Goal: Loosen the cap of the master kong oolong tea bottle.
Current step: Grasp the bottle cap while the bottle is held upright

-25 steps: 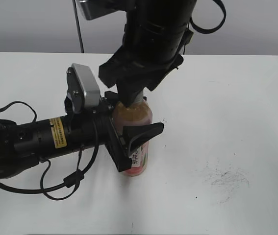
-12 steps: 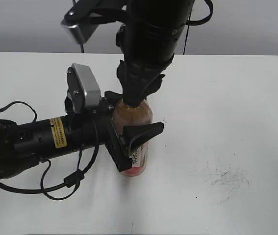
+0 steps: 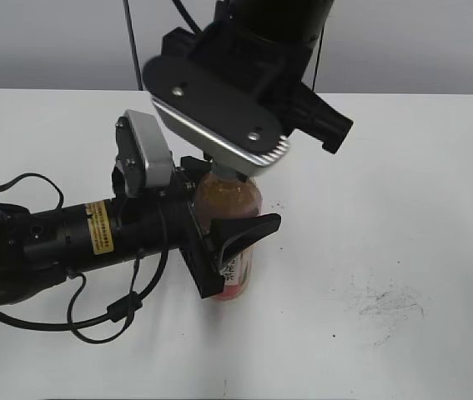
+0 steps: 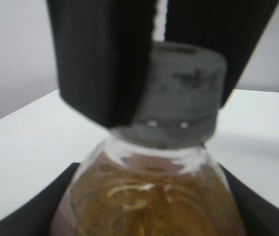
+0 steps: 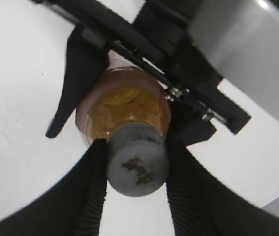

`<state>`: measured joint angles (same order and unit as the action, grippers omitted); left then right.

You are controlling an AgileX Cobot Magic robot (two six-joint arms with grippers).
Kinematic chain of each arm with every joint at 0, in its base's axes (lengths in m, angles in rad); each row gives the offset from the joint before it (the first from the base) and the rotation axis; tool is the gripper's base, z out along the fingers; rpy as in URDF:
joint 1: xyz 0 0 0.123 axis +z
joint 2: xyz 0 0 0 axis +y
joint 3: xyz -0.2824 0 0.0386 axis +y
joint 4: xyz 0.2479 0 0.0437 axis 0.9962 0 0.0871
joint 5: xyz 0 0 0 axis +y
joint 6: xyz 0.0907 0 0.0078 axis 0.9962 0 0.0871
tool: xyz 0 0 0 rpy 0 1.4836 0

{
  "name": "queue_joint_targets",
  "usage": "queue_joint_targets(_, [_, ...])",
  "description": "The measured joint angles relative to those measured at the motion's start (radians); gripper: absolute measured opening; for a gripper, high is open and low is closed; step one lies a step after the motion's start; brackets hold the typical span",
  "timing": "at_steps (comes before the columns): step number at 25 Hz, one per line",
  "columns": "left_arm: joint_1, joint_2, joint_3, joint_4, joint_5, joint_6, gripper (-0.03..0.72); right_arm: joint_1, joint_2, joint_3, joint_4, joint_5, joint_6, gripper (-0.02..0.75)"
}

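The master kong oolong tea bottle (image 3: 234, 208) stands upright on the white table, amber tea showing, its pink label low down. My left gripper (image 3: 219, 242) is shut on the bottle's body from the left; its jaws frame the bottle (image 4: 149, 196) in the left wrist view. My right gripper (image 5: 137, 167) comes down from above and is shut on the grey ribbed cap (image 5: 138, 164), one finger on each side. The cap (image 4: 183, 93) also shows in the left wrist view between the right gripper's black fingers. In the exterior view the cap is hidden behind the right wrist.
The white table (image 3: 403, 208) stretches all round the bottle. Dark scuff marks (image 3: 382, 302) lie at the front right. The left arm's cable (image 3: 103, 312) loops over the table at the front left.
My right wrist has rotated about the bottle's top, so its silver camera plate swung round to face the exterior camera. The left gripper and bottle have stayed put.
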<state>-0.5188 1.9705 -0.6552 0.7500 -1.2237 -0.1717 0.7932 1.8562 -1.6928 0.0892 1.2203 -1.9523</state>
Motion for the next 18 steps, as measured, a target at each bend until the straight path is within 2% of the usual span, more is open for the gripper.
queue_joint_targets(4, [0.000, 0.000, 0.000, 0.009, -0.001, 0.004, 0.445, -0.004, -0.001, 0.000, 0.034, 0.003, -0.395, 0.272])
queue_joint_targets(6, [0.000, 0.000, 0.000, 0.009, -0.002, 0.004, 0.445, -0.009, -0.001, 0.000, 0.048, 0.004, -0.465, 0.272])
queue_joint_targets(9, [0.000, 0.000, 0.000, 0.010, -0.002, 0.004, 0.445, -0.012, -0.002, 0.000, 0.051, 0.004, -0.464, 0.273])
queue_joint_targets(12, [0.000, 0.000, 0.000, 0.010, -0.002, 0.003, 0.445, -0.012, -0.002, 0.000, 0.047, 0.004, -0.345, 0.294])
queue_joint_targets(18, [0.000, 0.000, 0.000, -0.006, 0.000, -0.011, 0.445, -0.008, 0.000, 0.001, 0.070, 0.002, 0.215, 0.515])
